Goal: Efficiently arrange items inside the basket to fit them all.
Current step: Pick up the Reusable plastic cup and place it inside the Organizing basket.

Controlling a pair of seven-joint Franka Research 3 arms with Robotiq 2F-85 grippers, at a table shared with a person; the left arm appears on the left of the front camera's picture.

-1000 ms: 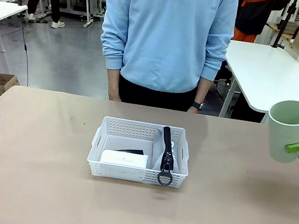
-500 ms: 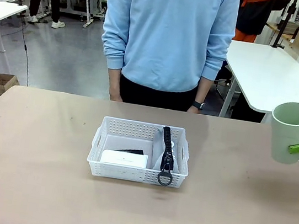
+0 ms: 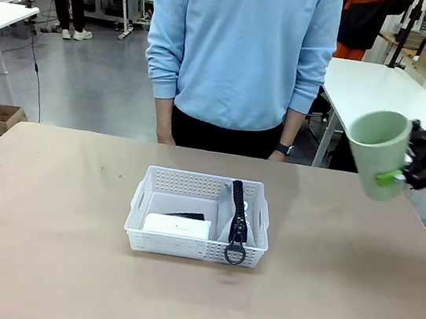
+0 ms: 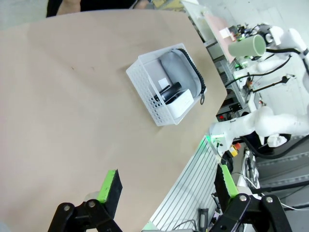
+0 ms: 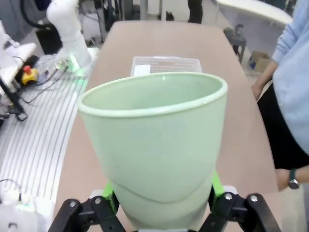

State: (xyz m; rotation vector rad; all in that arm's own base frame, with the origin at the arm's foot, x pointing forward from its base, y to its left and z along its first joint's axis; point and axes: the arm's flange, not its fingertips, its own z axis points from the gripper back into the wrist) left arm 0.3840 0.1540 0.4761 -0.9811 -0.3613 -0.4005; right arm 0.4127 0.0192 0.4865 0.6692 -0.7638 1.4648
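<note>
The right claw (image 3: 401,176) is pinching the pale green cup (image 3: 378,153) low on its body and holding it in the air above the desk's (image 3: 47,263) right part, near the far edge, with the cup tilting so that its open mouth is leaning toward the desk's middle. In the right wrist view the cup (image 5: 157,140) is sitting between the two green pads (image 5: 216,183) of the right claw (image 5: 161,193), one pad pressing on each side of its lower wall. The white basket (image 3: 194,248) is resting near the middle of the desk, well apart from the cup. Inside it, the grey pouch (image 3: 234,224) is lying along the right side, its black zipper running front to back and its ring pull (image 3: 235,253) hanging over the near rim. The small flat white box (image 3: 177,225) is lying in the near left part of the basket, and the black stapler (image 3: 187,215) is showing just behind it. The left claw (image 4: 166,186) is hovering high over the desk's left side with its fingers spread wide and nothing between them. A person in a light blue sweater (image 3: 241,44) is standing at the far edge of the desk, behind the basket.
</note>
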